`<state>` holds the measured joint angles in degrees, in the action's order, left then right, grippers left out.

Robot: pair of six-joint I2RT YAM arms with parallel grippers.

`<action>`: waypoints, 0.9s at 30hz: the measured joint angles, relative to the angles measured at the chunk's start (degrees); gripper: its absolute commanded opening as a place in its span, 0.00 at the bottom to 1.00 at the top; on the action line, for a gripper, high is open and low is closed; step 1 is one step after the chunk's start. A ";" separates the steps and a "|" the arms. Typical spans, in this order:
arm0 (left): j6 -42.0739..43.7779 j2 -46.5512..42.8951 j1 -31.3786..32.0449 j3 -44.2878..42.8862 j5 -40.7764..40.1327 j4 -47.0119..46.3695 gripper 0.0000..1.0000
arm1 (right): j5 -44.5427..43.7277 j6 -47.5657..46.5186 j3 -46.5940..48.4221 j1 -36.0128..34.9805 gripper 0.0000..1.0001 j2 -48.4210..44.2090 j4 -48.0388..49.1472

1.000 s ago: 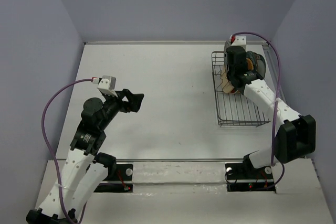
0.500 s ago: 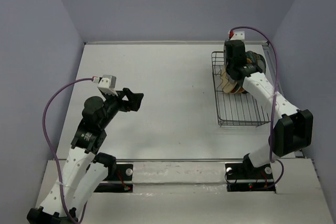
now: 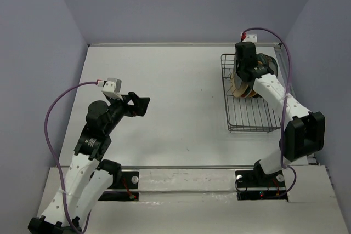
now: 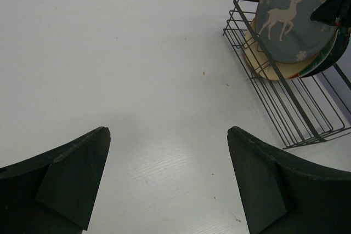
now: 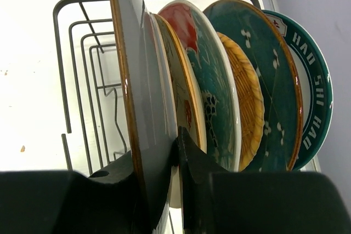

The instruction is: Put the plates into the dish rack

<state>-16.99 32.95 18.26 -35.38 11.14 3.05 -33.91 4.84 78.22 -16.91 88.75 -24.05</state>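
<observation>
The black wire dish rack (image 3: 249,114) stands at the far right. Several plates stand on edge in its far end. In the right wrist view they are, left to right, the grey deer plate (image 5: 143,91), cream floral (image 5: 185,100), red with teal flower (image 5: 211,89), orange woven-look (image 5: 248,102), dark teal (image 5: 270,80) and white blue-rimmed (image 5: 319,86). My right gripper (image 3: 242,78) is shut on the rim of the grey deer plate (image 4: 290,17), one finger (image 5: 197,163) between it and the cream plate. My left gripper (image 3: 143,105) is open and empty above the table at the left (image 4: 169,135).
The near half of the rack (image 4: 299,116) holds no plates. The purple walls close the table (image 3: 175,91) on the left, back and right, and the rack sits close to the right wall.
My right gripper has shifted slightly toward the back of the rack with the grey plate. The left arm has not moved.
</observation>
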 measured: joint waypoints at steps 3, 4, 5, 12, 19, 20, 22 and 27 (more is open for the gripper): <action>0.00 0.00 0.00 0.00 -0.02 0.00 0.99 | 0.55 0.66 0.02 0.24 0.07 0.00 -0.46; 0.00 0.00 0.00 0.00 -0.02 0.00 0.99 | 0.72 1.03 0.02 0.35 0.07 0.00 -0.50; 0.00 -0.02 0.00 0.00 -0.02 0.00 0.99 | 0.83 1.29 -0.17 0.44 0.07 0.00 -0.42; 0.00 0.00 0.00 0.00 -0.02 0.00 0.99 | 4.42 5.99 -6.38 0.68 0.20 0.26 2.16; 0.00 0.61 -0.02 0.00 0.00 -0.02 0.99 | 5.66 8.61 -7.41 0.81 0.84 -0.20 4.28; 0.00 0.74 -0.02 0.00 0.00 0.02 0.99 | 6.08 9.03 -7.39 0.72 0.87 -1.27 4.83; 0.00 0.92 -0.02 0.00 -0.02 -0.02 0.99 | 7.21 9.20 -7.39 0.70 0.88 -3.10 5.40; -0.02 1.77 -0.20 0.00 0.00 -0.02 0.99 | 9.35 9.20 -7.34 0.83 0.90 -11.30 5.66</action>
<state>-17.02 34.72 18.06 -35.38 11.14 3.03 -24.56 14.04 70.87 -16.08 77.45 -18.39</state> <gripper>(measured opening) 0.990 0.891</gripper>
